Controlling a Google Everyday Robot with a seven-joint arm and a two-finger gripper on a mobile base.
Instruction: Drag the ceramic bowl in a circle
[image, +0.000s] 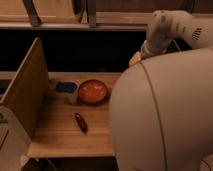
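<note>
While glossy round ceramic bowl (93, 91) rests on wood table (60, 136) — claw (135, 59) half-hidden right, grip untellable.

You have one camera, so there is no second view to share with. It looks down from above and a little forward at the wooden table (60, 136). The robot's big white arm (165, 115) is very close to the lens and fills the right half of what you see. The table lies farther off, on the left, with the ceramic bowl (93, 91) near its far edge. The gripper is hidden behind that big white arm.
</note>
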